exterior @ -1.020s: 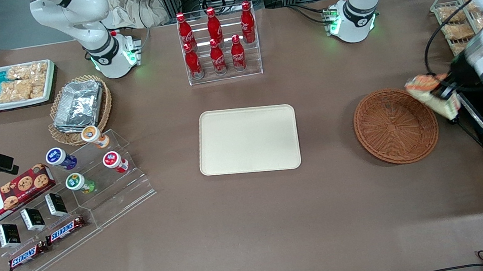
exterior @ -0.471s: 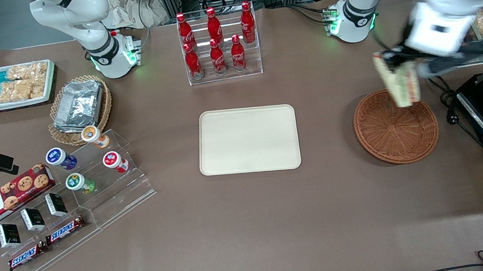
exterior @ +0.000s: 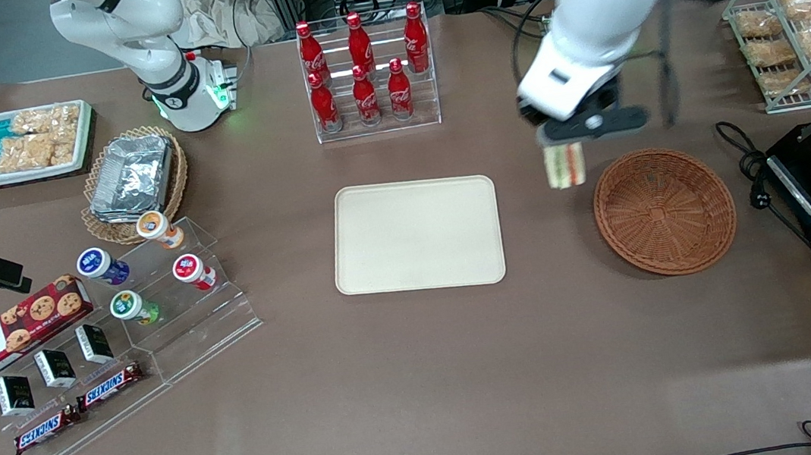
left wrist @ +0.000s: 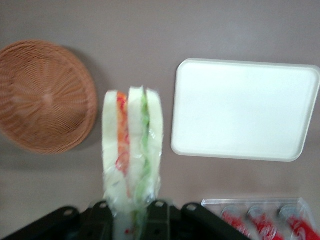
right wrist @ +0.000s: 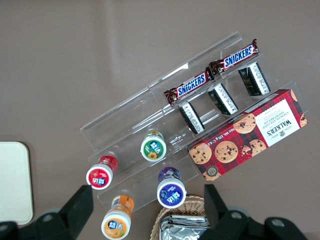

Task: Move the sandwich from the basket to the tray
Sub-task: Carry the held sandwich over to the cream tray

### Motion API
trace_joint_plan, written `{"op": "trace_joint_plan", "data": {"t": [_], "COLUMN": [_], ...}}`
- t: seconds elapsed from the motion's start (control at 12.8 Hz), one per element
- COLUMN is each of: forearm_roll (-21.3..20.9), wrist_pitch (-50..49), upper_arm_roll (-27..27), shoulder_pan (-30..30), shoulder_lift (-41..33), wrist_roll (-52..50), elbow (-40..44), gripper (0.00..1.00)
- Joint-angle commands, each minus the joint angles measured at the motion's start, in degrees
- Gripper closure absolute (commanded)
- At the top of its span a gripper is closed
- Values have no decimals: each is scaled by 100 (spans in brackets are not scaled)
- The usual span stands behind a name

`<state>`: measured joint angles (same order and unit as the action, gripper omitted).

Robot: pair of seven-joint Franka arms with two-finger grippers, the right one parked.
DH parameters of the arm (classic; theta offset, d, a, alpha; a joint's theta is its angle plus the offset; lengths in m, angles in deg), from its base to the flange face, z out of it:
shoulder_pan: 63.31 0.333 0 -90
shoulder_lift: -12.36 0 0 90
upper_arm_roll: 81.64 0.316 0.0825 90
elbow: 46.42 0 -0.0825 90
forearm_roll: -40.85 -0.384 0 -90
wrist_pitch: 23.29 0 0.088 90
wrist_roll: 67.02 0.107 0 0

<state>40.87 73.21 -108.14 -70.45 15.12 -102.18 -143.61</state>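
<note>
- Above the bare table between basket and tray: the gripper (exterior: 565,144), held clear of the surface, fingers clamped on the sandwich (exterior: 565,166).
- Sandwich hangs below the gripper with its cut face showing; the wrist view (left wrist: 132,152) gives white bread with orange and red filling on one side, green on the other, in clear wrap.
- Its upper end sits between the black fingers (left wrist: 159,220); the rest sticks out free, touching nothing else.
- The basket (exterior: 665,211), reddish-brown wicker, lies just beside the gripper toward the working arm's end of the table and slightly nearer the front camera. Nothing in it; in the wrist view (left wrist: 44,96) its woven floor is bare.
- The tray (exterior: 416,235), cream, low-rimmed, lies near the gripper toward the parked arm's end, also nearer the front camera. Flat on the table, nothing on it; seen likewise from the wrist (left wrist: 246,109).
- Sandwich is over neither of them: table shows beneath it, apart from both rims.
- Red bottles in a clear rack (exterior: 366,72) stand farther from the front camera than the gripper, toward the parked arm's end.
- Wire rack of bagged snacks (exterior: 798,22) stands well apart toward the working arm's end.
</note>
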Motion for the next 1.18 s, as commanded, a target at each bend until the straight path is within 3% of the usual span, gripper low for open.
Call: {"op": "trace_joint_plan", "data": {"t": [0.0, 0.16, 0.31, 1.1], "forearm_roll": [-63, -177, -694, -2478], "wrist_pitch": [1672, 2642, 3084, 4183], "upper_arm_roll": [-127, -127, -127, -119], "shoulder_pan": [-338, -567, -656, -972], "shoulder_lift": [75, 373, 786, 2404], "wrist_roll": [-763, -782, -791, -2134], "elbow": [-1228, -1836, -2067, -1962], "gripper": [100, 100, 100, 100]}}
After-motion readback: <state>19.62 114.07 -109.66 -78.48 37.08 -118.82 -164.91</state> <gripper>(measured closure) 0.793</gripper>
